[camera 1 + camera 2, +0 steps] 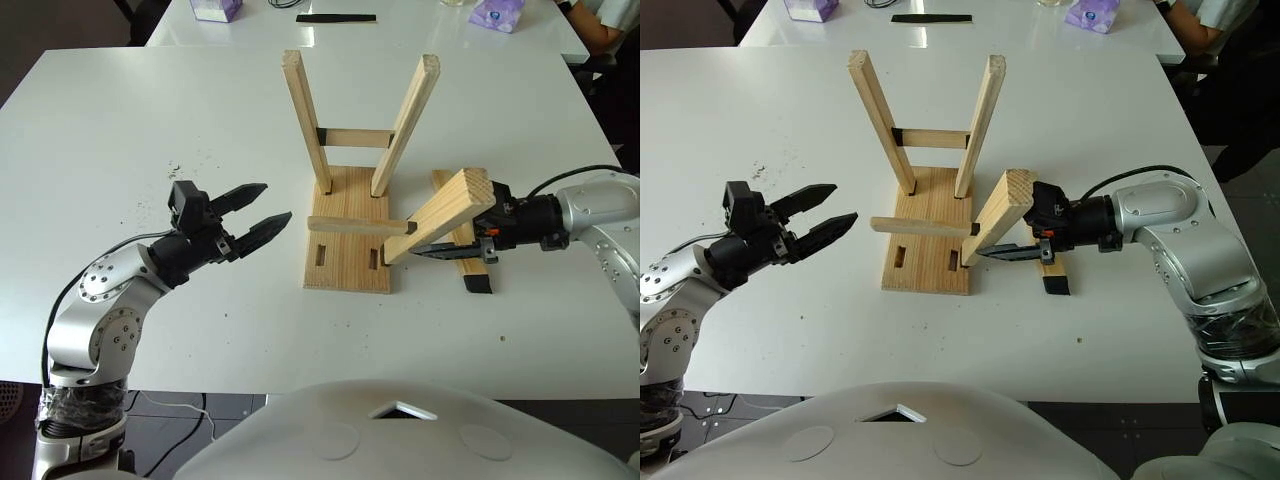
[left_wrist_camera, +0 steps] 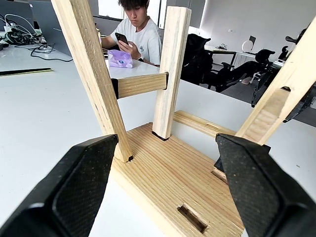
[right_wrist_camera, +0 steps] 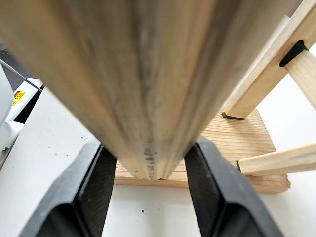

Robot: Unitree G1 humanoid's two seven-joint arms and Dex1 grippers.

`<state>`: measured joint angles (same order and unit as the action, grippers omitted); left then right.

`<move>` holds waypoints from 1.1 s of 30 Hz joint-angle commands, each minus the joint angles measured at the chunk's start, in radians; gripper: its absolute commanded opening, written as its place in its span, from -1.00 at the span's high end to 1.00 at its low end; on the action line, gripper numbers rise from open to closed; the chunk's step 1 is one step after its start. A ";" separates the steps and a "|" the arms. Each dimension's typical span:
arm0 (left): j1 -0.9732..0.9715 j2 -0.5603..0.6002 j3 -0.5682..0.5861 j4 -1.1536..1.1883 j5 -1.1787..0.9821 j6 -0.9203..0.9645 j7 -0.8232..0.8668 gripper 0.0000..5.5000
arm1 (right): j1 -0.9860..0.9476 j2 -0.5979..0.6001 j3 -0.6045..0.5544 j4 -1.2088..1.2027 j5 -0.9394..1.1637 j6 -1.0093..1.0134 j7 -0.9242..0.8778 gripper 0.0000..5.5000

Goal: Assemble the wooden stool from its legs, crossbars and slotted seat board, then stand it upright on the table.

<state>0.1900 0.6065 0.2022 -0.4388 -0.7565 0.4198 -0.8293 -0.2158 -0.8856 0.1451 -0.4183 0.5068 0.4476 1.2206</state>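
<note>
The slotted seat board (image 1: 345, 215) lies flat on the white table. Two legs (image 1: 306, 115) (image 1: 408, 120) stand in its far slots, joined by a crossbar (image 1: 355, 138). My right gripper (image 1: 440, 250) is shut on a third leg (image 1: 445, 212), held tilted with its lower end at the board's near right slot. A second crossbar (image 1: 355, 225) sticks out of that leg to the left, above the board. In the right wrist view the fingers (image 3: 94, 192) clamp both sides of this leg (image 3: 148, 89). My left gripper (image 1: 274, 203) hovers open just left of the board, with nothing between its fingers (image 2: 74, 192).
A loose leg (image 1: 470, 262) with a black end lies on the table right of the board, under my right gripper. Two open slots (image 1: 320, 253) show at the board's near edge. Tissue packs (image 1: 215, 8) (image 1: 497, 14) and a black strip (image 1: 336, 18) lie on the far table.
</note>
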 commanded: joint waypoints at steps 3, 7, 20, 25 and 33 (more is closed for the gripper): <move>-0.004 -0.009 -0.002 0.014 0.020 -0.003 0.002 -0.34 | 0.008 0.025 0.003 -0.051 0.028 0.045 -0.023 0.26; -0.007 -0.014 -0.004 0.022 0.029 -0.002 0.002 -0.34 | 0.022 0.030 0.027 -0.045 -0.013 0.025 -0.027 0.26; -0.021 -0.023 -0.010 0.044 0.051 0.002 0.004 -0.34 | -0.029 0.077 0.019 0.043 -0.013 0.031 -0.078 0.26; -0.018 -0.027 -0.019 0.064 0.075 -0.008 0.002 -0.34 | -0.026 0.083 0.034 0.052 -0.039 0.043 -0.091 0.26; -0.003 -0.038 -0.020 0.065 0.094 -0.018 0.005 -0.34 | 0.052 0.044 0.121 0.087 -0.185 -0.053 -0.070 0.26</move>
<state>0.1819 0.5732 0.1899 -0.3803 -0.6737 0.4054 -0.8293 -0.1940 -0.8110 0.2222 -0.3699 0.3940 0.4098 1.1431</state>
